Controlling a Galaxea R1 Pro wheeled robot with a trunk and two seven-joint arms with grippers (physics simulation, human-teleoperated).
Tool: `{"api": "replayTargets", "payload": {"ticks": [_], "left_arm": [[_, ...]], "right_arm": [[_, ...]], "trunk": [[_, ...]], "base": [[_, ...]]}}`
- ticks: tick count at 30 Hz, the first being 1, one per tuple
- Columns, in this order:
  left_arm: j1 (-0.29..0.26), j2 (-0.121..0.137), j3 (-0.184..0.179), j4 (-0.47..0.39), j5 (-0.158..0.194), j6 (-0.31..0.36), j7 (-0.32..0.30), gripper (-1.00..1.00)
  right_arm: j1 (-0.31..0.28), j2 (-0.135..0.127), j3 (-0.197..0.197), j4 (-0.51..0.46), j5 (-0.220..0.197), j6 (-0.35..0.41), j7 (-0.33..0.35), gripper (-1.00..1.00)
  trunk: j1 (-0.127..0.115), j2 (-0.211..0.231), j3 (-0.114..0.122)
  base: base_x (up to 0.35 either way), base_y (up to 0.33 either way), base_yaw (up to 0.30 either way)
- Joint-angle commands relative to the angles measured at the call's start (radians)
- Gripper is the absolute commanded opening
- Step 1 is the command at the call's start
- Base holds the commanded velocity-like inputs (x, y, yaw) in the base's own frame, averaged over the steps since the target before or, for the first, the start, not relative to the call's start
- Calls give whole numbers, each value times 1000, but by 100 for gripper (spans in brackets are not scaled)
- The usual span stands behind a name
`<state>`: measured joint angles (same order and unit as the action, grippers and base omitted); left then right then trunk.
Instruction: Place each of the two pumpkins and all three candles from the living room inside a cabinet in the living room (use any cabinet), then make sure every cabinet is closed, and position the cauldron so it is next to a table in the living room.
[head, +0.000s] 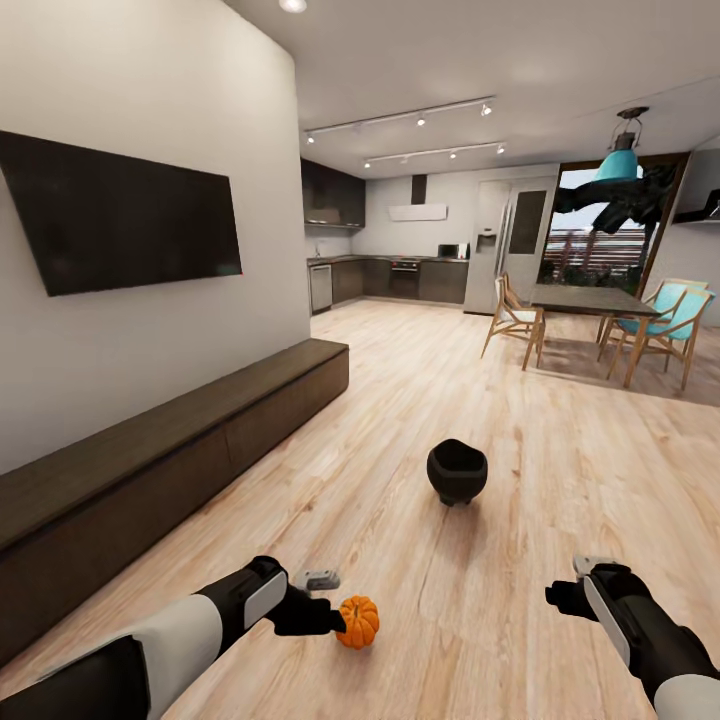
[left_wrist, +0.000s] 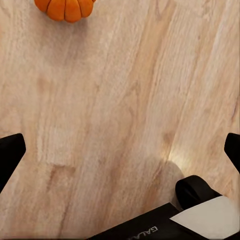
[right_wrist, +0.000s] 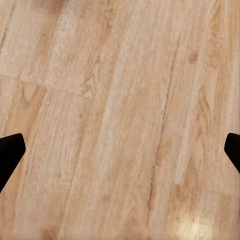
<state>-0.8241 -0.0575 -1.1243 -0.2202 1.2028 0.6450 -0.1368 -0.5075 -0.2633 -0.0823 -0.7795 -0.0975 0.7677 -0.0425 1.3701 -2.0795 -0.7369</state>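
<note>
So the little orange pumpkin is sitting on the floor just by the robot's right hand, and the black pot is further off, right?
Not quite: the pumpkin lies on the floor beside the left gripper, not the right, as the head view shows. The black pot does stand further off on the floor.

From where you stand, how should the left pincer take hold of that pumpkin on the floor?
Come straight down over the pumpkin, fingers closing on opposite sides of its round ribbed body. It sits upright on the plank floor, just beside the open left pincer, with free space all around it.
</note>
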Motion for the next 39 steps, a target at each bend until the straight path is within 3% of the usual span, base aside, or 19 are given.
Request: {"api": "replayTargets", "payload": {"ticks": [1,8,18,21,22,26,32,39], "left_arm": [[-1,0,-3,1,-3,2,-6,100],[-1,-11,-4,3,-4,-3,-2,100],[-1,-17,-3,3,-3,-3,22,100],[-1,-30,-3,2,-2,-5,11,100],[-1,-42,-3,2,-2,-6,-41,100],[-1,-41,-7,4,-5,-9,-120,100],[-1,-41,-8,3,-12,-25,-165,100],[-1,-43,-15,2,-21,-31,-185,100]], "right_arm": [[0,0,-1,-1,-10,4,-5,100],[0,-1,-1,-1,-10,4,-4,100],[0,-3,-2,-1,-10,5,-4,100],[0,-5,-2,-1,-10,5,-4,100],[-1,-7,-2,-1,-10,6,-4,100],[0,-8,-2,-1,-10,6,-4,100],[-1,-9,-2,-1,-10,7,-4,100],[-2,-10,-3,-5,-10,7,-2,100]], "trunk": [[0,-1,-1],[0,-1,-1],[0,-1,-1],[0,-1,-1],[0,-1,-1],[0,-1,-1],[0,-1,-1],[4,-8,-4]], "base": [[0,0,0],[62,24,0],[308,83,0],[341,6,0],[342,1,0],[343,0,0],[309,0,0],[59,0,0]]}}
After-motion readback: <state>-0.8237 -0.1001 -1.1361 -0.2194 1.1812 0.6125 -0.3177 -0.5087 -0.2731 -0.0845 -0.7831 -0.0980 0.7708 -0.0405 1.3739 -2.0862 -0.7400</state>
